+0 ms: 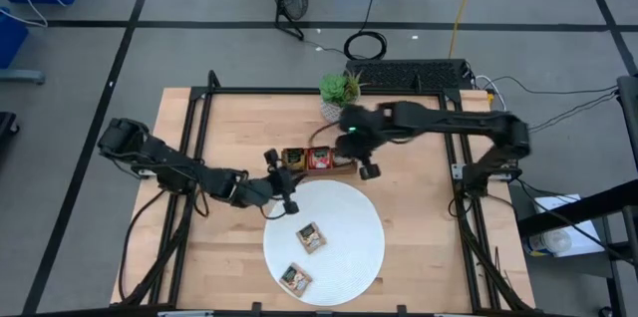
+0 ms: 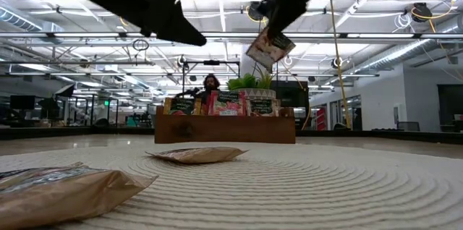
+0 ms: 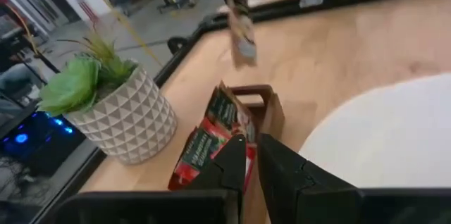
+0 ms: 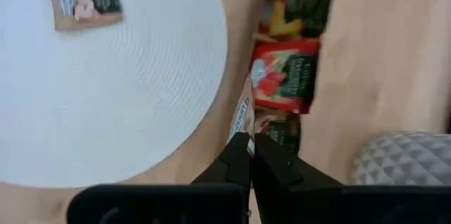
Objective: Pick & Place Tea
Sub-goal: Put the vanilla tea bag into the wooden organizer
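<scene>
Right end effector [image 2: 278, 31] pinches one tea sachet [image 2: 269, 48] by its edge above the wooden tray [image 2: 224, 129]; it dangles tilted and could slip out. Left end effector [image 1: 289, 205], fingers nearly closed and empty, hovers at the plate [image 1: 349, 257] edge, risking collision.

Tea sachet near plate [image 1: 349, 219] centre, tray [image 1: 344, 167] (potted plant [image 1: 339, 90] just behind) at its far rim
</scene>
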